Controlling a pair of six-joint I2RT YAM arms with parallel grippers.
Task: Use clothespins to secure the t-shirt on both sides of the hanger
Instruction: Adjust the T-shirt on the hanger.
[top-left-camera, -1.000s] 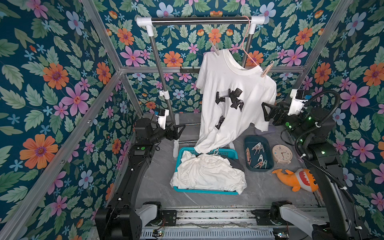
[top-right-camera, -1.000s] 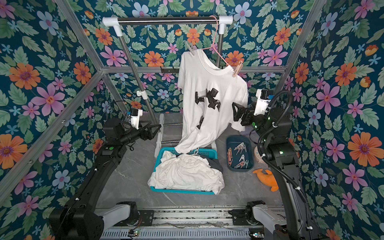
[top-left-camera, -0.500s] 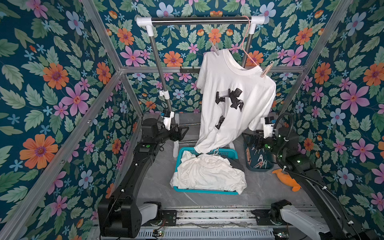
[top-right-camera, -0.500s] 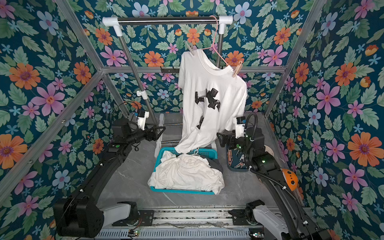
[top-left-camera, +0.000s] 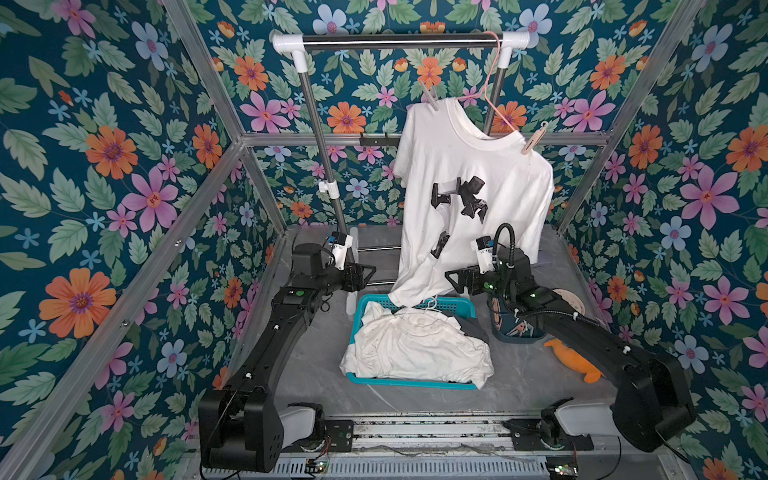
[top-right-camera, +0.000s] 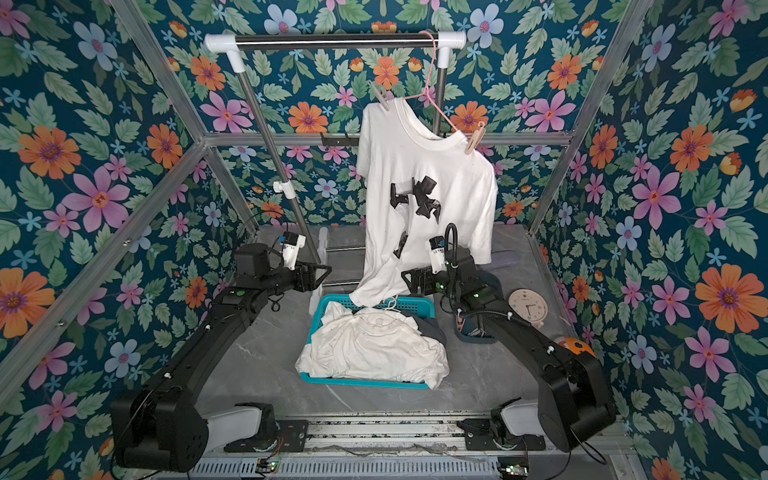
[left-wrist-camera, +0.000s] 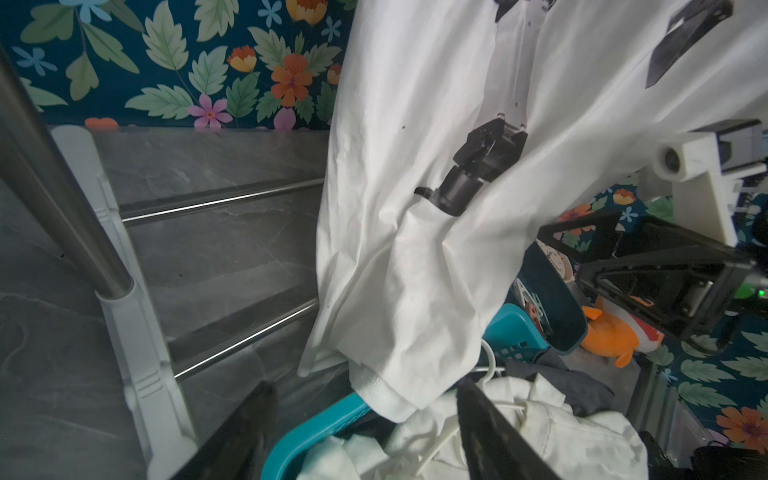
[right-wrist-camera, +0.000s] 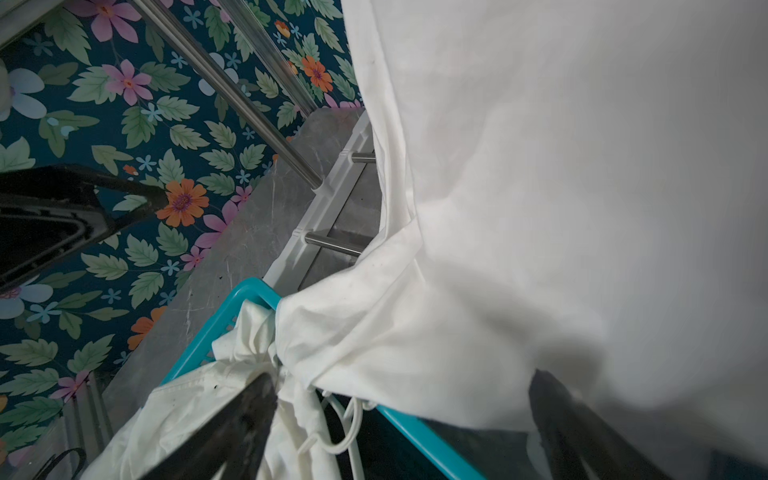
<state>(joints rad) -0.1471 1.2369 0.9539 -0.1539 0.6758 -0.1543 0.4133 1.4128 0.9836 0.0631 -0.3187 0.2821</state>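
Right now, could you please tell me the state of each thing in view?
t-shirt, hanging on the hanger.
hanger, hooked over the rail.
beige clothespin, clipped on one shoulder.
grey clothespin, clipped on the other shoulder.
left gripper, open, empty.
right gripper, open, empty.
basket, full of white clothes.

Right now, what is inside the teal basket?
Crumpled white garments, a white hanger and a dark grey cloth; the hanging t-shirt dips in. Anything underneath is covered.

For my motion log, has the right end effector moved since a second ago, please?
Yes. The right end effector has dropped from sleeve height to just above the teal basket's back rim, beside the t-shirt's hem.
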